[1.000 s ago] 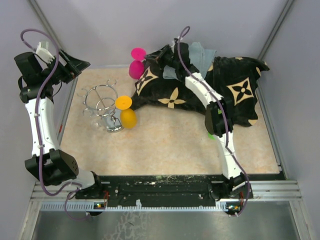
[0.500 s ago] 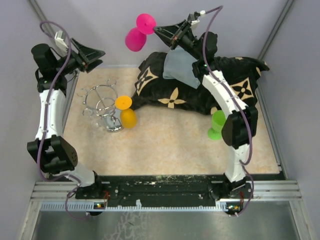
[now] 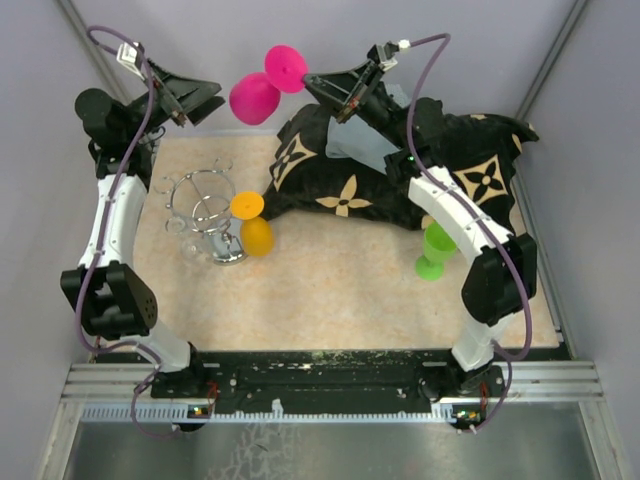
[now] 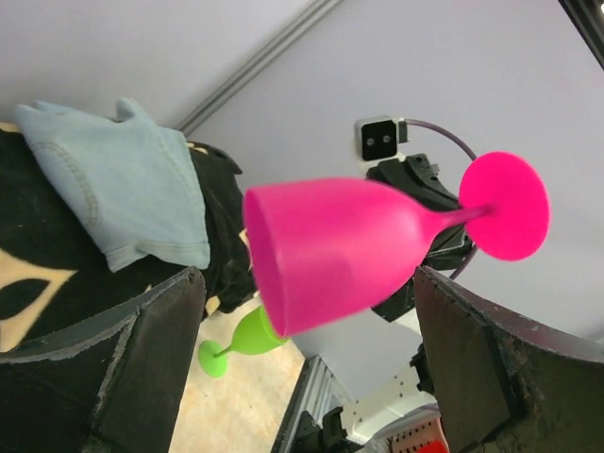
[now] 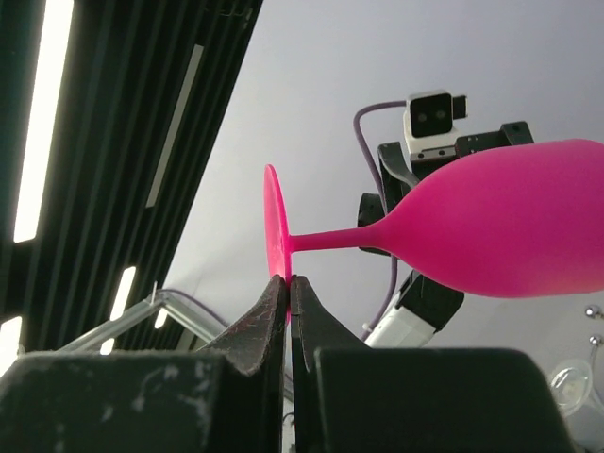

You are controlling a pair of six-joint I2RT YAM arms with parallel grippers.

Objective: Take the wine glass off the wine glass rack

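Pink glass (image 5: 491,241) on its side, bowl rightward, foot rim pinched between right gripper (image 5: 289,282) fingertips, wrist camera (image 5: 432,115) behind, ceiling lights (image 5: 33,123) left.

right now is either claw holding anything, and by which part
The right claw pinches the pink wine glass by the edge of its round foot; the left claw is open, holding nothing.

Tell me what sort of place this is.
Likely a robot test cell: plain grey enclosure walls, a metal mounting rail, and staged props like the shiny chrome wire rack and yellow plastic wine glass.
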